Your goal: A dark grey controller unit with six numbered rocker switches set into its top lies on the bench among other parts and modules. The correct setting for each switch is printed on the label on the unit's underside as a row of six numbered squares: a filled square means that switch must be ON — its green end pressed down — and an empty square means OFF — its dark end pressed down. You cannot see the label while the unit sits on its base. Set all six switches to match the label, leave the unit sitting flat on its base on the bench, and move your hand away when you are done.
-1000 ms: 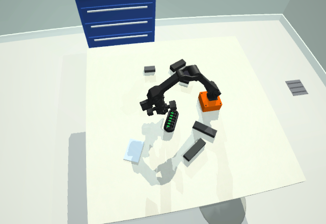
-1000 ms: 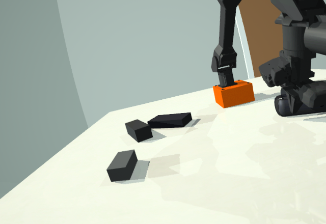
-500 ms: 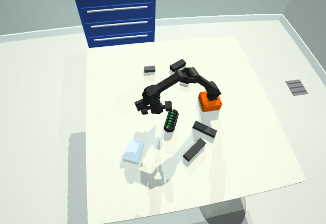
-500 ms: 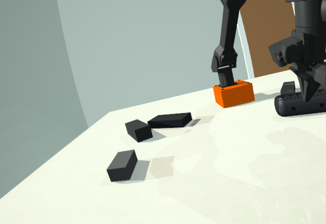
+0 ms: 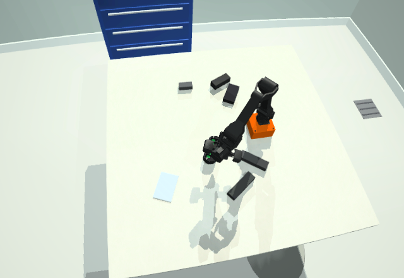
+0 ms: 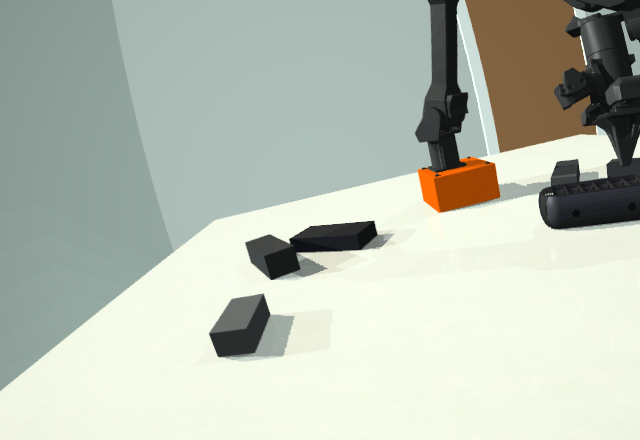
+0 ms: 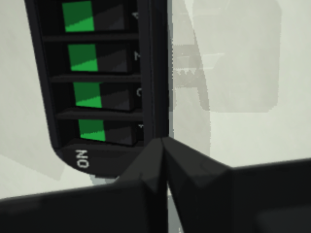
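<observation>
The dark grey controller unit lies on its base, switches up. In the top view the arm hides most of it. The wrist view shows several switches in a row, green ends left and dark ends right, with "ON" printed beside the end switch; the rest is out of frame. Which ends are pressed down I cannot tell for sure. The underside label is hidden. My gripper is shut and empty, pointing down. Its tips appear by the unit's long edge, close to the "ON" end in the wrist view; contact is unclear.
Dark blocks stand at the back, a small one and two close together. Two long dark blocks lie right of the unit. A pale blue pad lies front left. The orange arm base stands behind right.
</observation>
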`<action>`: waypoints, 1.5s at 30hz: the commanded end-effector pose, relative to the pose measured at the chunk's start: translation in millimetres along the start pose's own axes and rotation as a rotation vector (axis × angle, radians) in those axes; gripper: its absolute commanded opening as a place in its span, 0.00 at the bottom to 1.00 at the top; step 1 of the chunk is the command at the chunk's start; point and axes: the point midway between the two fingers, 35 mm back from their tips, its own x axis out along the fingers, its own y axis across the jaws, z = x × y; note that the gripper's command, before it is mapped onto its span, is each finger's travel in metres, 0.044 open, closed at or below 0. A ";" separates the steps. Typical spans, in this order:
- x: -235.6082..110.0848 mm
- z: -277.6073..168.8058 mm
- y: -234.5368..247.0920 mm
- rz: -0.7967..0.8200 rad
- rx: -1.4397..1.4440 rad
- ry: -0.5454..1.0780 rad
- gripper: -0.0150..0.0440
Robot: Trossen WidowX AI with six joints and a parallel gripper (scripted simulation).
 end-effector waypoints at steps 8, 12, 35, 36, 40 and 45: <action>-3.3 0.1 -17.5 0.063 0.077 0.045 0.25; 2.0 -0.6 -18.6 0.063 0.076 0.043 0.25; 38.1 -2.8 -27.0 0.059 0.075 0.032 0.25; 39.6 -2.8 -27.4 0.059 0.075 0.032 0.25; 45.8 -2.7 -29.0 0.058 0.075 0.030 0.25; 49.6 -2.5 -30.0 0.057 0.074 0.029 0.25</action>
